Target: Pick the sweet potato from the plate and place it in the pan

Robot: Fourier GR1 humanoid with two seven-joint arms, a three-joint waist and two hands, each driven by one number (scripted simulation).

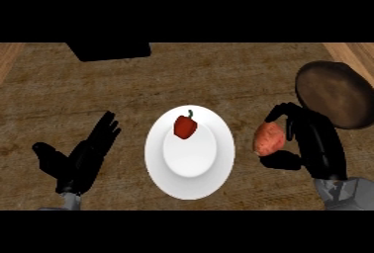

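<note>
Right hand (315, 143): my fingers (281, 111) curl round the sweet potato (268, 139), pan (336, 94) just beyond them. Left hand (80, 158): fingers straight, resting. Risk: potato slipping before the pan's rim.

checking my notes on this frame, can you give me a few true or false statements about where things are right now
1. The sweet potato lies on the plate. False: the right hand holds it, right of the plate.
2. A red pepper sits on the plate. True.
3. The pan is at the left. False: it is at the upper right.
4. The left hand is open and holds nothing. True.
</note>
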